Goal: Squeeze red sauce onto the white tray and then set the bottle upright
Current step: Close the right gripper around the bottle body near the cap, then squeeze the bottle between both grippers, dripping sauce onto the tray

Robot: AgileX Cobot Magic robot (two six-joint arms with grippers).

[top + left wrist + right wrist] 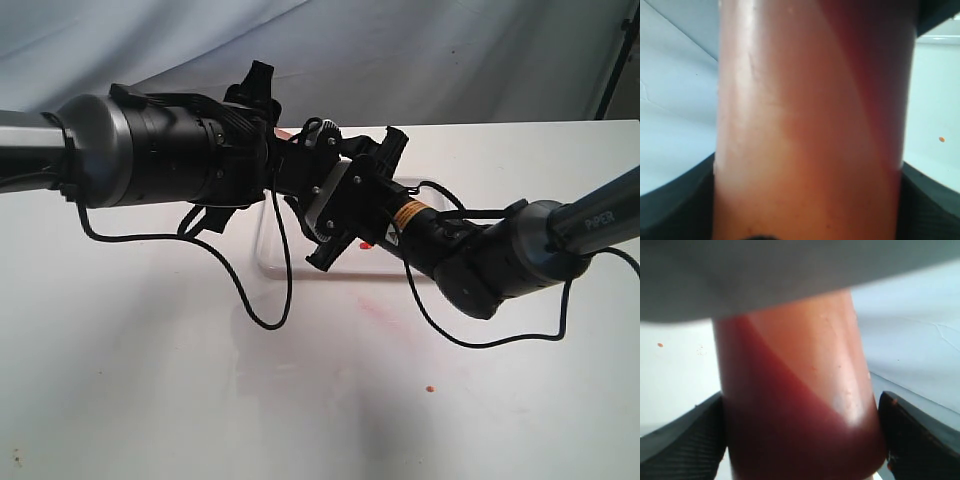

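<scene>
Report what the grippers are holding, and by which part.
The bottle, by its cylindrical body: the left gripper and the right gripper each clamp its wall from opposite sides.

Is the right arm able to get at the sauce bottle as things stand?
Likely yes: the sauce bottle sits inside the right gripper, seemingly touching it on both sides. The left gripper holds it too, but nothing blocks the way.

The outside camera looks down from up high at the table [150,400], the left arm [130,150] and the right arm [520,250]. Each wrist camera sits very close to the bottle [810,125], which nearly fills both pictures, seen from opposite sides.
</scene>
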